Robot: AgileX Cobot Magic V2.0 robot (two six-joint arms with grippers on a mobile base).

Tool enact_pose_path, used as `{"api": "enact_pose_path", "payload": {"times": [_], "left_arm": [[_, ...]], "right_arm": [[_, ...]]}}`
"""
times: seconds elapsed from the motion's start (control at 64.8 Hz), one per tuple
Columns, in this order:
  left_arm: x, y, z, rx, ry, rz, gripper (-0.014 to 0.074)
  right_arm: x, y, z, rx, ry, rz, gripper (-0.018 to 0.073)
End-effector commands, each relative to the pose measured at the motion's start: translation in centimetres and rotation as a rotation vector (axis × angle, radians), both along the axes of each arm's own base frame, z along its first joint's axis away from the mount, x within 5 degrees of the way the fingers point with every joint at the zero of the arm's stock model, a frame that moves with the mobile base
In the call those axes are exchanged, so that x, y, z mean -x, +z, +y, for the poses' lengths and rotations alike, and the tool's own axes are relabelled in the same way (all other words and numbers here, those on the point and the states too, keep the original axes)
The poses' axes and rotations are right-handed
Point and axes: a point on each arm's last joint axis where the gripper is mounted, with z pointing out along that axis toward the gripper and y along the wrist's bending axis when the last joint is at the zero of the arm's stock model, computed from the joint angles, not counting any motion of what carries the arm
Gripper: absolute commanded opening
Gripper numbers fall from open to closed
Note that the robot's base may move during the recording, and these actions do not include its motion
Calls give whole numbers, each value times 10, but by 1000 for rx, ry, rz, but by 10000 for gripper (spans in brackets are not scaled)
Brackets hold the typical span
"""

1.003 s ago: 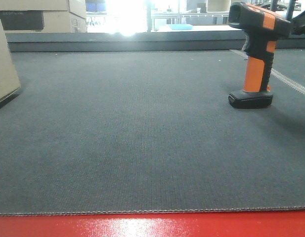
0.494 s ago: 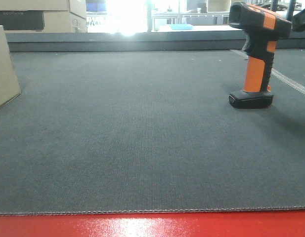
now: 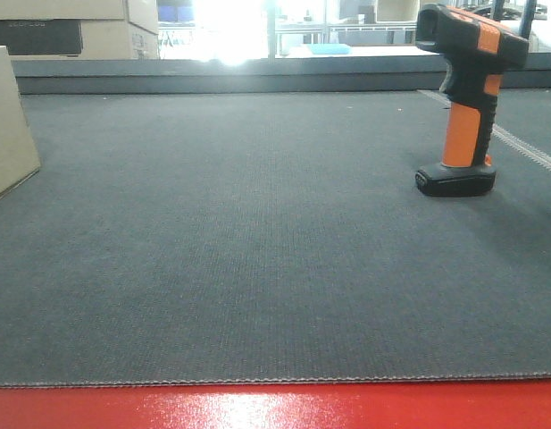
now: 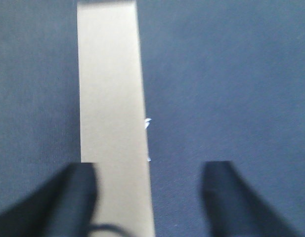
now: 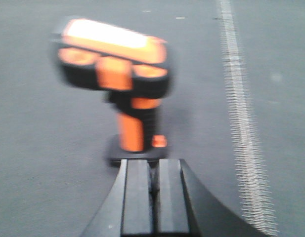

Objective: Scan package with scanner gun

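Looking past the pinched-together, empty right gripper (image 5: pixel 143 197) low in frame, the scanner gun (image 5: pixel 117 84) stands upright on its foot beyond, rigid and top-heavy, so grab the orange stem; left gripper (image 4: pixel 147 197) gapes over the package (image 4: pixel 112 113).

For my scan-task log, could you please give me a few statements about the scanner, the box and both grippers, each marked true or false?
1. The scanner gun stands upright on its foot on the grey mat. True.
2. The right gripper is clamped on the scanner gun. False: it is shut, empty, short of the scanner.
3. The left gripper is open above the package. True.
4. The package lies right beside the scanner gun. False: they are at opposite sides of the mat.
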Motion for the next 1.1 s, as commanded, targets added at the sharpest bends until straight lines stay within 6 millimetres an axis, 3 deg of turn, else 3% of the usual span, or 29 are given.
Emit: {"api": "enact_pose_path", "payload": {"times": [0.0, 0.139, 0.494, 0.848, 1.08], "left_arm": [[15, 13, -4, 18, 3, -63, 139], [35, 14, -8, 28, 9, -127, -113], [95, -22, -34, -22, -37, -445, -111], [162, -75, -33, -51, 20, -717, -111], [197, -92, -34, -57, 28, -814, -111]], "right_arm": [[1, 3, -6, 51, -7, -11, -158], [3, 1, -5, 70, 8, 15, -158], [25, 15, -3, 69, 18, -37, -158], [77, -16, -3, 91, 5, -109, -158], [112, -16, -2, 95, 2, -242, -158]]}}
